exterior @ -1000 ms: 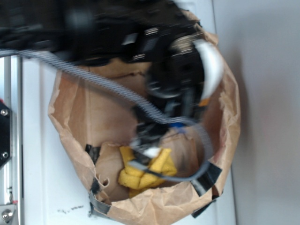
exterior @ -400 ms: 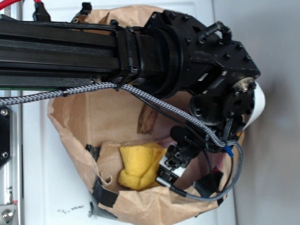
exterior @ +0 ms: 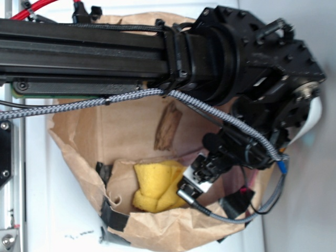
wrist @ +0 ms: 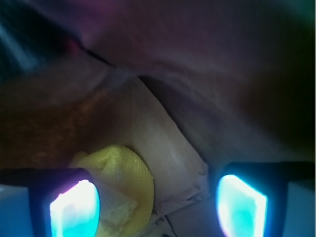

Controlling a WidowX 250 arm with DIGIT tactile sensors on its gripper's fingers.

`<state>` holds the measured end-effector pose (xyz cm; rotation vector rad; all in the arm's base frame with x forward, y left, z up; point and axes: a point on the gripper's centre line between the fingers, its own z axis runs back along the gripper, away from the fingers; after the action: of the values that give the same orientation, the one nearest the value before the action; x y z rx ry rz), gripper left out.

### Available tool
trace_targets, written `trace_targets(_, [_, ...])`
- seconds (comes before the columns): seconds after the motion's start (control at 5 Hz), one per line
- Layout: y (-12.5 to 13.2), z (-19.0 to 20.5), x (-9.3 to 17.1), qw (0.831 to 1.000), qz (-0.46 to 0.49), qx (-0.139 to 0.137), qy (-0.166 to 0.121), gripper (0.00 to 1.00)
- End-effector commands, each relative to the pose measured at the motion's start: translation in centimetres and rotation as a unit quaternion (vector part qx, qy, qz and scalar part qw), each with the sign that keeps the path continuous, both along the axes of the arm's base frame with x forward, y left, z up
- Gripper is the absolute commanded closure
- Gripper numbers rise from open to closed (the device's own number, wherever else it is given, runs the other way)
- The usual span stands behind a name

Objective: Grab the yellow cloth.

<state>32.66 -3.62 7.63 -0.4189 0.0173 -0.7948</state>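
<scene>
One brown paper bag (exterior: 79,152) — yellow cloth (exterior: 155,185) inside — on white tabletop (exterior: 52,220).

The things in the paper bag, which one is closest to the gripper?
The yellow cloth: it lies right beside the gripper. The brown wood piece sits farther up the bag.

You've got a crumpled brown paper bag (exterior: 79,152) lying open on the white bench (exterior: 58,220), w/ black tape patches (exterior: 113,216) along its torn rim. A brown bark-like wood piece (exterior: 168,126) lies inside, against the bag's back wall.
</scene>
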Motion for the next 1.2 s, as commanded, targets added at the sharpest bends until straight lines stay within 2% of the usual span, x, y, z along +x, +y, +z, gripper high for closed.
trace_targets(0.0, [-0.2,4.4,-1.9,0.988,-0.084,0.056,-0.113,0.00])
trace_targets(0.6, [-0.2,4.4,-1.9,0.988,-0.084,0.056,-0.113,0.00])
trace_targets(0.8, [-0.3,5.6,-3.9,0.986,-0.128,0.005,-0.108,0.00])
trace_targets(1.0, [-1.2,3.1,-5.2,0.976,-0.189,0.006,-0.109,0.00])
